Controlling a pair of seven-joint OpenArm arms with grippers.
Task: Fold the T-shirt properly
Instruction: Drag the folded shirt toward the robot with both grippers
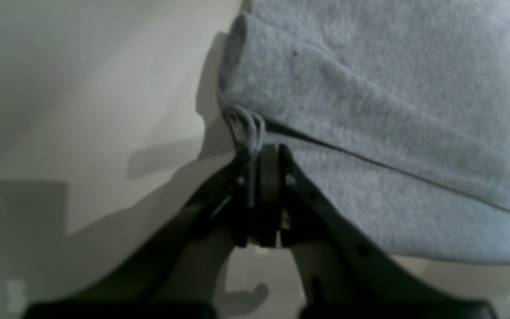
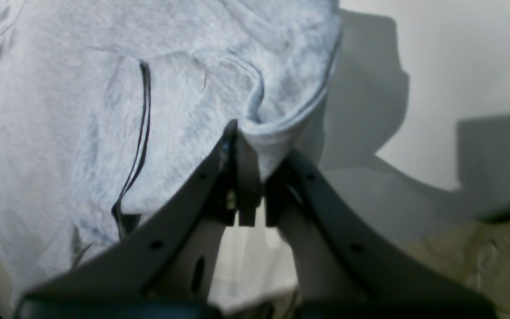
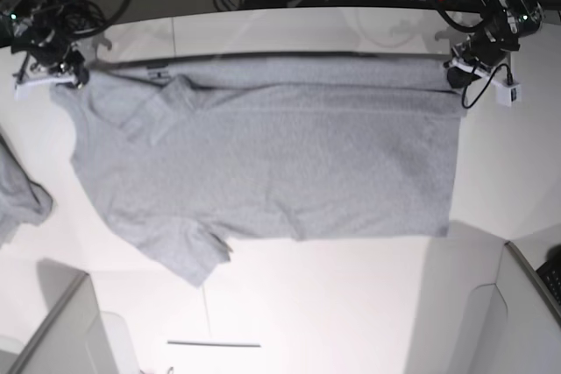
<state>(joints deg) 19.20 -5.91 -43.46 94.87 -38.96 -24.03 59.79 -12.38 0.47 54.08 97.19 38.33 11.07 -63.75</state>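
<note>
Shirt: heather-grey cotton short-sleeved T-shirt point(image 3: 263, 159), held up by one edge over white bench point(image 3: 351, 304).
L gripper point(image 1: 261, 153): jaws clenched on shirt edge.
R gripper point(image 2: 255, 137): jaws clenched on shirt edge.

My left gripper point(image 1: 259, 177) has matte black fingers that flare apart like a wedge, each dotted with small screw holes. My right gripper point(image 2: 250, 177) looks the same. At twelve o'clock, black looping cables drape both arms, with white end pieces.
</note>
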